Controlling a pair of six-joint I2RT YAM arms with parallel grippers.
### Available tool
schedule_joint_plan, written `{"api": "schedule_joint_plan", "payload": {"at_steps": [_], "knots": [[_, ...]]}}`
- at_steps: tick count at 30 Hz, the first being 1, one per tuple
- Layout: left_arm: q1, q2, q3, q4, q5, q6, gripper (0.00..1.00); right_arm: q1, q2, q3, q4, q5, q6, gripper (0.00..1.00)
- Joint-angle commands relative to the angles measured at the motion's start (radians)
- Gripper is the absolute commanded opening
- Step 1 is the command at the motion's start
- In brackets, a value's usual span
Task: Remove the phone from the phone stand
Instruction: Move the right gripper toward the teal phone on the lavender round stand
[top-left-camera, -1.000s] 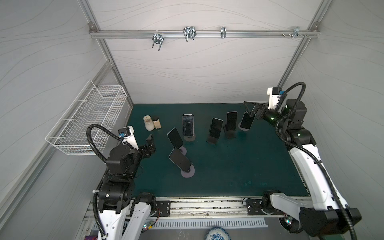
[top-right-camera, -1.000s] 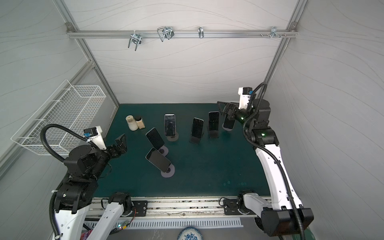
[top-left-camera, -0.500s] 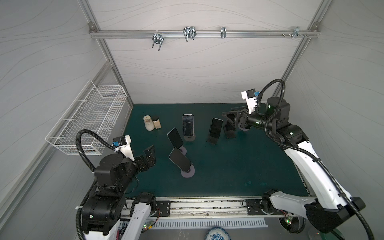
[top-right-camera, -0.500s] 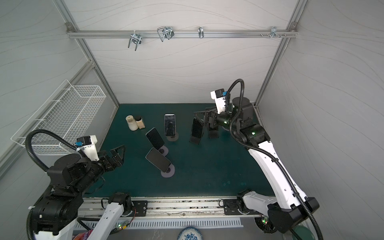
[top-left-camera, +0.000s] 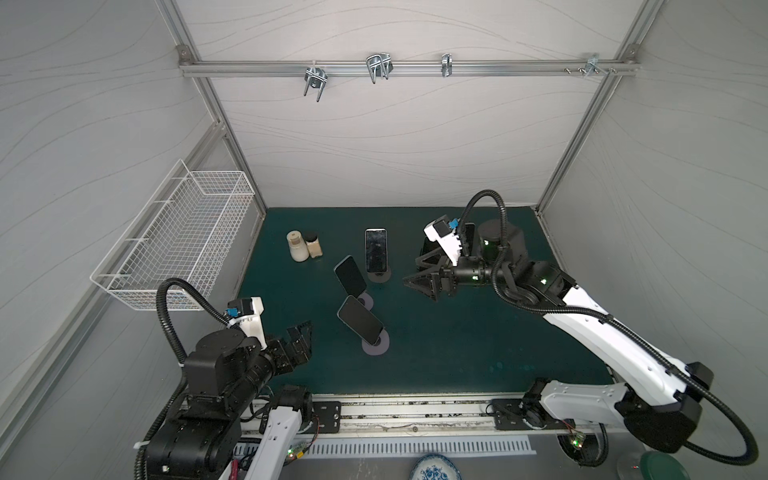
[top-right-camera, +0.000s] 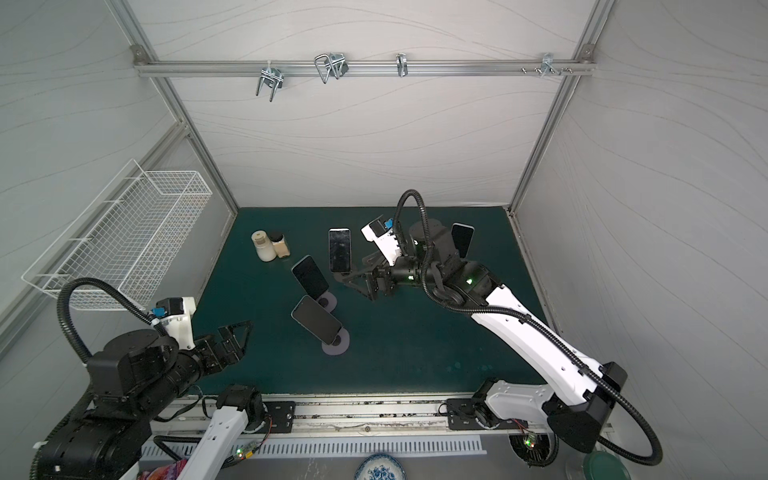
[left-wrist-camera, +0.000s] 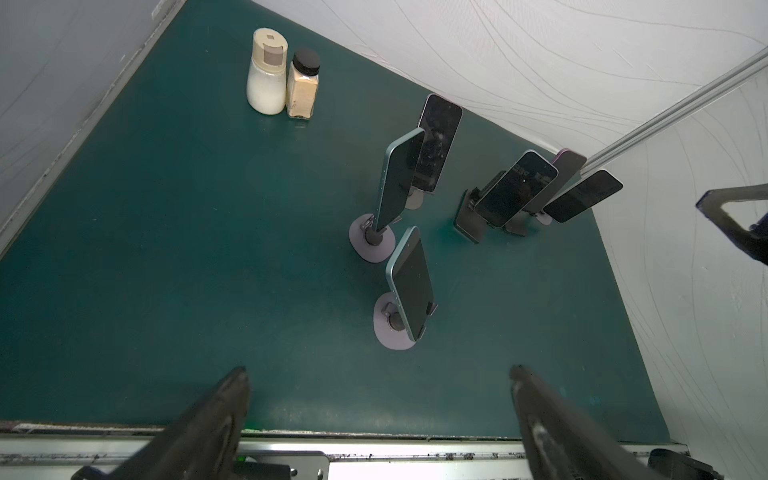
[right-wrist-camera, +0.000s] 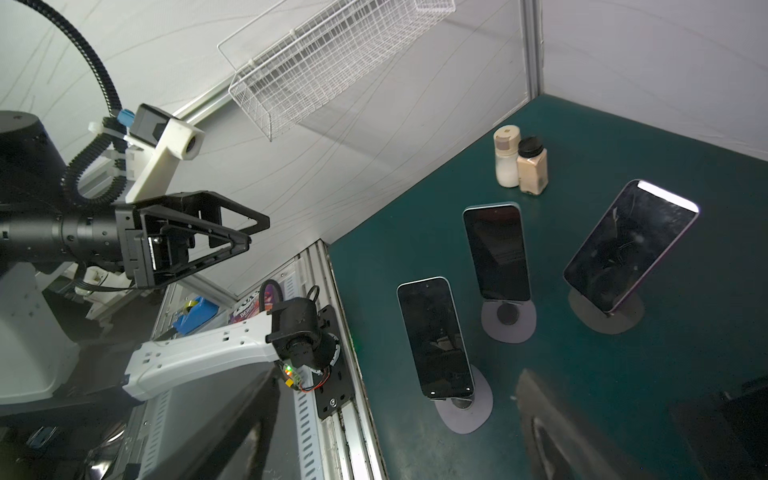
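Left wrist view: bottles (left-wrist-camera: 266, 87) near crowded phones (left-wrist-camera: 411, 282)

A white bottle (top-left-camera: 297, 247) and a black-capped spice jar (top-left-camera: 314, 246) stand side by side on the green mat (top-left-camera: 457, 353), near a wire basket (top-left-camera: 178, 241).

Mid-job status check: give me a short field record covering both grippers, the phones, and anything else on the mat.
left gripper: open, empty, over the mat's front-left corner
right gripper: open, empty, mid-mat beside the phones
phones: six in the left wrist view, all propped on stands, none grasped
teal phone: nearest the left gripper, tilted on a round grey base
white bottle and spice jar: side by side, far left
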Motion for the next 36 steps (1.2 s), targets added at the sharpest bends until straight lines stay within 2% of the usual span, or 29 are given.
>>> {"api": "schedule_joint_plan", "payload": {"at_steps": [1, 8, 14, 20, 28, 36], "knots": [[-0.002, -0.021, 0.026, -0.085, 0.011, -0.012, 0.98, 0.052, 0.026, -0.001, 0.043, 0.03, -0.026, 0.9], [-0.003, -0.056, -0.01, -0.14, 0.012, -0.011, 0.98, 0.165, 0.09, 0.025, 0.023, 0.075, -0.054, 0.89], [-0.002, -0.065, -0.042, -0.149, 0.027, -0.006, 0.99, 0.213, 0.115, 0.052, -0.011, 0.112, -0.066, 0.9], [-0.002, -0.065, -0.076, -0.152, 0.048, -0.02, 0.99, 0.231, 0.104, 0.079, -0.069, 0.164, -0.107, 0.9], [-0.002, -0.083, -0.091, -0.18, 0.058, -0.069, 0.99, 0.241, 0.059, 0.029, -0.049, 0.189, -0.165, 0.9], [-0.002, -0.075, -0.077, -0.21, 0.076, -0.061, 0.99, 0.28, 0.067, 0.0, -0.029, 0.163, -0.234, 0.89]]}}
